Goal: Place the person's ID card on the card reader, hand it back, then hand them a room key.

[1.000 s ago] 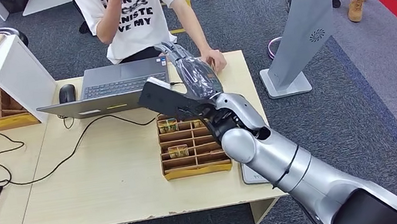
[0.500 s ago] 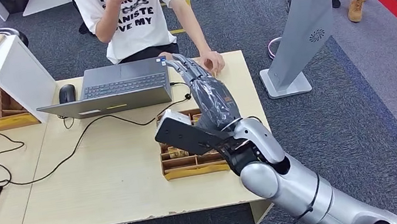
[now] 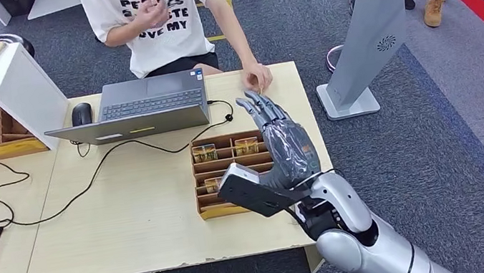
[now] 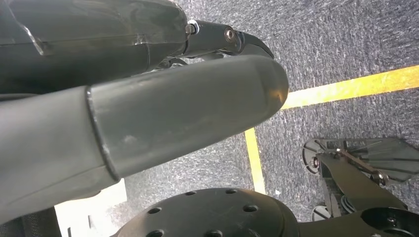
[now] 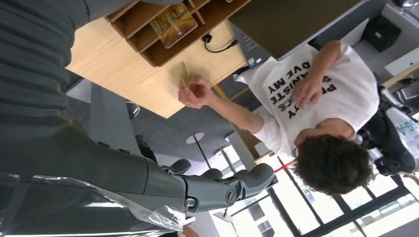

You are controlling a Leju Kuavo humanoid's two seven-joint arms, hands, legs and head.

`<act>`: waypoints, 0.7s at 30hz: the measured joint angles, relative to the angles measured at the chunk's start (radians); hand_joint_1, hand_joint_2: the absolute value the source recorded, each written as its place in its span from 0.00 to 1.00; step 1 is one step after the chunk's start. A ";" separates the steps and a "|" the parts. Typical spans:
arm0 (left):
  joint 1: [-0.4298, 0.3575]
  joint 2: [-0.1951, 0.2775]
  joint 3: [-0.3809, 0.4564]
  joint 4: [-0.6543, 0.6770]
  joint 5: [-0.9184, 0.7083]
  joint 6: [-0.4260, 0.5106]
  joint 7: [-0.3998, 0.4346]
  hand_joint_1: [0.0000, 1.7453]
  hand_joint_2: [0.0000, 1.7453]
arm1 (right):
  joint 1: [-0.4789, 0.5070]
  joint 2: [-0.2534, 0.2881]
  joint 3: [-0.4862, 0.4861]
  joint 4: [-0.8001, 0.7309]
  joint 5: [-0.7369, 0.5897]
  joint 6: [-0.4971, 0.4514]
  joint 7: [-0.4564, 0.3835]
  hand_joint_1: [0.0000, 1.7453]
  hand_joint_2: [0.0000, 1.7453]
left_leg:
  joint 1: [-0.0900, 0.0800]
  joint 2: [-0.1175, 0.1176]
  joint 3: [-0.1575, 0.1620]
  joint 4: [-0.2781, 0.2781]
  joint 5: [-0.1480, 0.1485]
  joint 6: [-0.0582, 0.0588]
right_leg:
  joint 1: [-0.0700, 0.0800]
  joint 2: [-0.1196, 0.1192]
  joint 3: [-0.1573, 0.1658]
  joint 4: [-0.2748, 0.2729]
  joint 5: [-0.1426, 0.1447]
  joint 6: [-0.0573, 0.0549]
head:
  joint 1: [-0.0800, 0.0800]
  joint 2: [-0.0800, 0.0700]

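Above the wooden compartment tray (image 3: 208,207), the right hand (image 3: 282,142) hovers with its fingers (image 3: 260,108) stretched straight and apart, holding nothing. Its wrist camera block covers the tray's near right corner and whatever lies there. Just beyond the fingertips, at the table's far edge (image 3: 286,67), the person's hand (image 3: 258,76) pinches a thin card (image 5: 184,75), edge-on and hard to read. Two key cards (image 3: 204,154) sit in the tray's far row, left of the hand. Bare tabletop lies between fingertips and the person's hand. The left hand (image 4: 123,103) is open.
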 joint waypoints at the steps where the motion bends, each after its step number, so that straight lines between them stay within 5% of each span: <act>1: 0.000 0.000 0.000 0.000 0.000 0.000 -0.001 0.00 0.00 | 0.008 -0.005 0.000 -0.006 0.010 0.002 0.006 0.04 1.00 | 0.000 0.000 0.000 0.000 0.000 0.000 | 0.000 0.000 0.000 0.000 0.000 0.000 | 0.000 0.000; 8: 0.000 0.001 0.000 0.000 0.001 -0.002 -0.003 0.00 0.00 | 0.045 -0.032 -0.001 -0.041 0.071 0.016 0.032 0.26 1.00 | 0.000 0.000 0.000 0.000 0.000 0.000 | 0.000 0.000 0.000 0.000 0.000 0.000 | 0.000 0.000; 13: 0.000 0.001 0.000 0.000 0.002 -0.002 -0.003 0.00 0.00 | 0.064 -0.044 -0.001 -0.058 0.103 0.028 0.045 0.64 1.00 | 0.000 0.000 0.000 0.000 0.000 0.000 | 0.000 0.000 0.000 0.000 0.000 0.000 | 0.000 0.000; 21: 0.000 0.001 0.000 0.000 -0.001 -0.010 -0.006 0.00 0.00 | 0.108 -0.064 -0.016 -0.082 0.149 0.057 0.078 0.57 1.00 | 0.000 0.000 0.000 0.000 0.000 0.000 | 0.000 0.000 0.000 0.000 0.000 0.000 | 0.000 0.000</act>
